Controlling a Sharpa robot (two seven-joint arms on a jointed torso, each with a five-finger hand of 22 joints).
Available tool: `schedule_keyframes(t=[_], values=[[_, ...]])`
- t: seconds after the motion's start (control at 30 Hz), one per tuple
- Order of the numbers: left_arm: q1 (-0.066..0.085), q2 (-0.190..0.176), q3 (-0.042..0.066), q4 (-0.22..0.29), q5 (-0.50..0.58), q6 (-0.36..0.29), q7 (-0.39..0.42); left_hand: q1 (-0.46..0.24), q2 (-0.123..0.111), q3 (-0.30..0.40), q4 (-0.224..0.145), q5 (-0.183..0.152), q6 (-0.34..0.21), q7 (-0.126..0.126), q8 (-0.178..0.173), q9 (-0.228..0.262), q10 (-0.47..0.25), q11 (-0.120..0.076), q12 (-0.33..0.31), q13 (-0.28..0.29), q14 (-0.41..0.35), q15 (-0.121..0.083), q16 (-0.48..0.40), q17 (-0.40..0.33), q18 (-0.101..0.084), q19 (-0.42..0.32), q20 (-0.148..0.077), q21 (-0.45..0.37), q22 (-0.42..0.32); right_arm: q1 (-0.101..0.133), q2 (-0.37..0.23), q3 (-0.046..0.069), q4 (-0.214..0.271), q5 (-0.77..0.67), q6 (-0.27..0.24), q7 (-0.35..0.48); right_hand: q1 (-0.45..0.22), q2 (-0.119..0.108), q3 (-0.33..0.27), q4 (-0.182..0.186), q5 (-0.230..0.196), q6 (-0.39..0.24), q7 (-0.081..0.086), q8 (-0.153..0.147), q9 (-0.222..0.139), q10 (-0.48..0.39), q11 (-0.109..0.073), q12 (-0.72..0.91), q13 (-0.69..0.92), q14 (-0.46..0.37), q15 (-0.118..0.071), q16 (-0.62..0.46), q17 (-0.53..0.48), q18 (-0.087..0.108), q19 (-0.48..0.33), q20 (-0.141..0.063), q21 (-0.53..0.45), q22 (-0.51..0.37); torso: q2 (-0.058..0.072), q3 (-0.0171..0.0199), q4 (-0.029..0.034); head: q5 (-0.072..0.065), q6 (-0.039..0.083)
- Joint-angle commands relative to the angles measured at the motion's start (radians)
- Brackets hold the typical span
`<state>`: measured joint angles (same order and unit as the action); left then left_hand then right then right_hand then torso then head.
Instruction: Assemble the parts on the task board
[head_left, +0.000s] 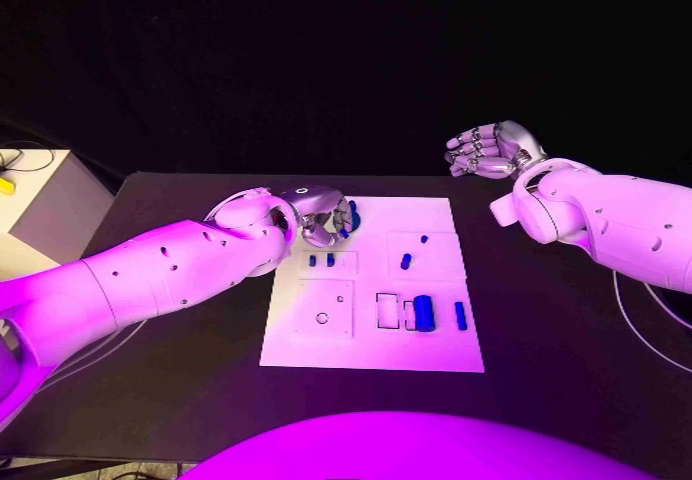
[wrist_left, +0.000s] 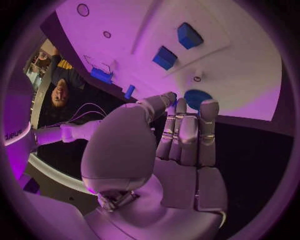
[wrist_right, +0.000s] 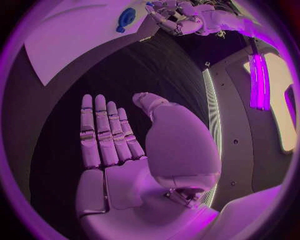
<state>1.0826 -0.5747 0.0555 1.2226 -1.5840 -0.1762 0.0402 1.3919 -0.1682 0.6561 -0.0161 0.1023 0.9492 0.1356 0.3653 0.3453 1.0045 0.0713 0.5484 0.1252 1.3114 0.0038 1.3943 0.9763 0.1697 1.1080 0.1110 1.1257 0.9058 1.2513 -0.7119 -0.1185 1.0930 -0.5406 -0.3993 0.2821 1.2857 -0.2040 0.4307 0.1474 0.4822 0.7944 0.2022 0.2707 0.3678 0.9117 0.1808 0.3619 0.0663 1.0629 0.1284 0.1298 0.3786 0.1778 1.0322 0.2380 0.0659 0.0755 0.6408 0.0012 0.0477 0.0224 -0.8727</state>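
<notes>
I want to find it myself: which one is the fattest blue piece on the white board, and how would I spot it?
Look at the white task board in the middle of the black table. Go to the side nearest the robot, toward its right arm, where a big blue block lies. It is wider than the thin blue bar beside it.

The left hand (head_left: 315, 212) and its arm lie over the far left corner of the task board (head_left: 433, 352), blocking approach there; a round blue part (wrist_left: 197, 98) sits just beyond its fingertips, possibly touching. The right hand (head_left: 490, 150) hovers off the board past its far right corner. Blue parts (head_left: 423, 312) lying flat crowd the board's near right area.
</notes>
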Motion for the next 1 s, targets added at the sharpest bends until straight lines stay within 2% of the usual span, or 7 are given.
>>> schedule_keyframes(t=[0.03,0.17,0.23,0.4,0.67,1.0], values=[[0.0,-0.02,0.007,0.023,0.032,0.0,0.008,-0.003,0.003,-0.001,-0.004,0.001,0.005,0.002,-0.005,0.002,0.006,0.0,-0.006,-0.001,0.004,0.001,0.005,0.0,-0.02,0.006,0.001,0.006,-0.001,0.0,-0.003,0.001,0.001,-0.006,0.007,0.008,-0.011,-0.001,0.007,0.001,0.003,0.005,0.041,-0.002,-0.001,0.008,-0.001,0.003,-0.001,0.01,0.0,-0.005,-0.001,0.006,0.009,-0.001,0.006,-0.001,-0.001,0.001,0.0028,0.002,0.0],[0.0,-0.041,0.015,0.038,0.029,-0.002,0.005,-0.005,0.003,-0.002,-0.004,0.001,0.005,0.003,-0.006,0.003,0.007,0.0,-0.01,-0.001,0.003,0.001,0.005,-0.003,-0.019,0.005,0.001,0.005,-0.002,0.0,-0.005,0.001,0.001,-0.006,0.007,0.008,-0.011,-0.001,0.007,0.001,0.003,0.005,0.041,-0.002,-0.001,0.008,-0.001,0.003,-0.001,0.01,0.0,-0.005,-0.001,0.006,0.009,-0.001,0.006,-0.001,0.0,-0.0006,0.0046,0.004,0.001],[0.0,-0.049,0.018,0.039,0.026,0.001,0.002,-0.006,0.003,-0.002,-0.004,0.001,0.006,0.003,-0.007,0.003,0.009,0.001,-0.013,-0.001,0.002,0.001,0.004,-0.004,-0.019,0.005,0.001,0.005,-0.002,0.0,-0.005,0.001,0.001,-0.006,0.007,0.008,-0.011,-0.001,0.007,0.001,0.003,0.005,0.041,-0.002,-0.001,0.008,-0.001,0.003,-0.001,0.01,0.0,-0.005,-0.001,0.006,0.009,-0.001,0.006,-0.001,0.0,-0.001,0.0033,0.005,0.0],[0.0,-0.061,0.02,0.029,0.01,0.013,-0.006,-0.007,0.003,-0.003,-0.004,0.001,0.006,0.004,-0.008,0.004,0.01,0.001,-0.015,-0.001,0.001,0.002,0.004,-0.006,-0.019,0.004,0.002,0.004,-0.004,0.0,-0.006,0.001,0.001,-0.006,0.007,0.007,-0.011,-0.001,0.007,0.001,0.003,0.005,0.041,-0.002,-0.001,0.008,-0.001,0.003,-0.001,0.01,0.0,-0.005,-0.001,0.006,0.009,-0.001,0.006,-0.001,-0.001,0.0005,0.0022,0.009,0.002],[0.0,-0.058,0.02,0.004,-0.018,0.033,-0.014,-0.007,0.002,-0.003,-0.004,0.001,0.008,0.004,-0.009,0.005,0.011,0.002,-0.02,-0.002,-0.001,0.002,0.002,-0.011,-0.018,-0.001,0.002,0.0,-0.009,0.0,-0.007,0.001,0.002,-0.006,0.006,0.007,-0.011,-0.001,0.007,0.001,0.003,0.005,0.041,-0.002,-0.001,0.008,-0.001,0.003,-0.001,0.01,0.0,-0.005,-0.001,0.006,0.009,-0.001,0.006,-0.001,0.001,-0.0008,0.001,0.015,0.0],[-0.003,-0.054,0.019,0.001,-0.026,0.059,-0.022,-0.008,0.003,-0.004,-0.004,0.001,0.009,0.004,-0.01,0.006,0.012,0.002,-0.024,-0.002,-0.004,0.003,0.0,-0.014,-0.016,-0.005,0.003,-0.005,-0.015,0.0,-0.006,0.001,0.001,-0.006,0.006,0.007,-0.011,-0.001,0.007,0.001,0.003,0.005,0.041,-0.002,-0.001,0.008,-0.001,0.003,-0.001,0.01,0.0,-0.005,-0.001,0.006,0.009,-0.001,0.006,-0.001,0.0,-0.0002,0.001,0.018,0.0]])
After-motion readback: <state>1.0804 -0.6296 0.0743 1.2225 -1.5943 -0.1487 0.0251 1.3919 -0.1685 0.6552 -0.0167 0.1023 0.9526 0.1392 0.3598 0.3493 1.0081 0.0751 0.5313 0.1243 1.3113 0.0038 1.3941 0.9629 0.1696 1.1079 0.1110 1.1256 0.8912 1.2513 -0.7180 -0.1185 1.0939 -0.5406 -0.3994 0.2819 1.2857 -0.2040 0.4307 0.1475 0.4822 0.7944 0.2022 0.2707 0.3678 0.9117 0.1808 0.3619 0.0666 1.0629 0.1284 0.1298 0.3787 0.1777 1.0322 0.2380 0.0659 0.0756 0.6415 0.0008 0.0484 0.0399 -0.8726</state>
